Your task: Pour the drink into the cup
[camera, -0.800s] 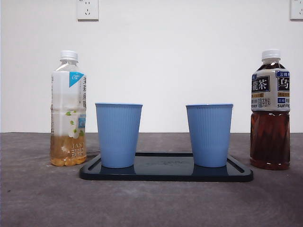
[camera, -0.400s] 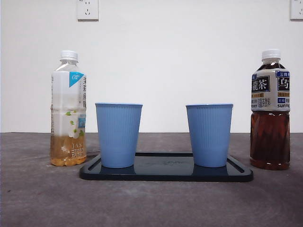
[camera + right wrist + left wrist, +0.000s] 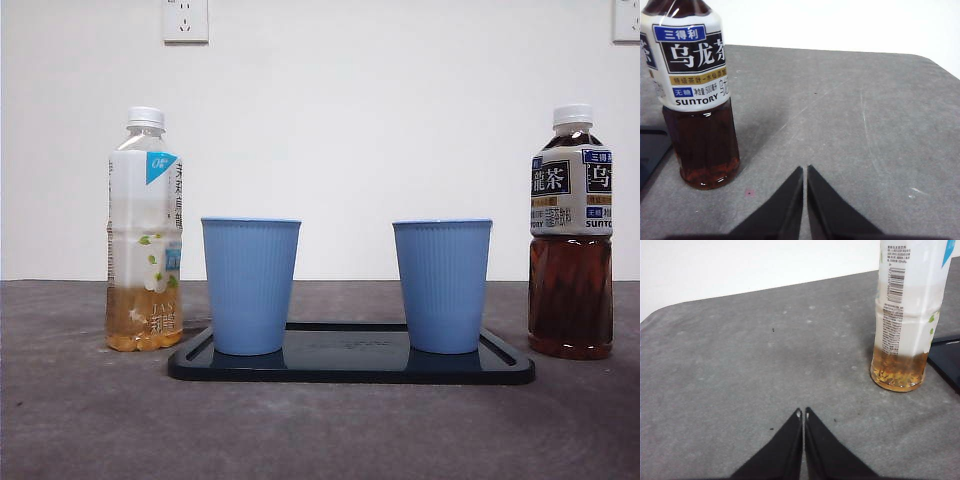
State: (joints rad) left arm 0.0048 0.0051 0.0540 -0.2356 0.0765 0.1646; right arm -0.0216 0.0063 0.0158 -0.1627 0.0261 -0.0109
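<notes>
Two blue cups (image 3: 250, 286) wait on your tray (image 3: 350, 368); oolong tea bottle (image 3: 571, 235) at three o'clock, jasmine tea bottle (image 3: 145, 232) at nine, both capped. Left end effector (image 3: 803, 414) and right end effector (image 3: 804, 170) are clenched, empty.

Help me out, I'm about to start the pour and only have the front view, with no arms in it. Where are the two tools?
Observer: The left tool sits low over the table, shut and empty, short of the pale tea bottle.
Operator: And the right one?
Observer: The right tool is also shut and empty, with the dark oolong bottle standing apart from it.
Operator: Any mess on the table near the bottles?
Observer: The grey table shows faint scratches and small specks, but no spill beside either bottle.
Operator: Is the tray close to the dark bottle?
Observer: A corner of the black tray lies right next to its base; I cannot tell if they touch.
</notes>
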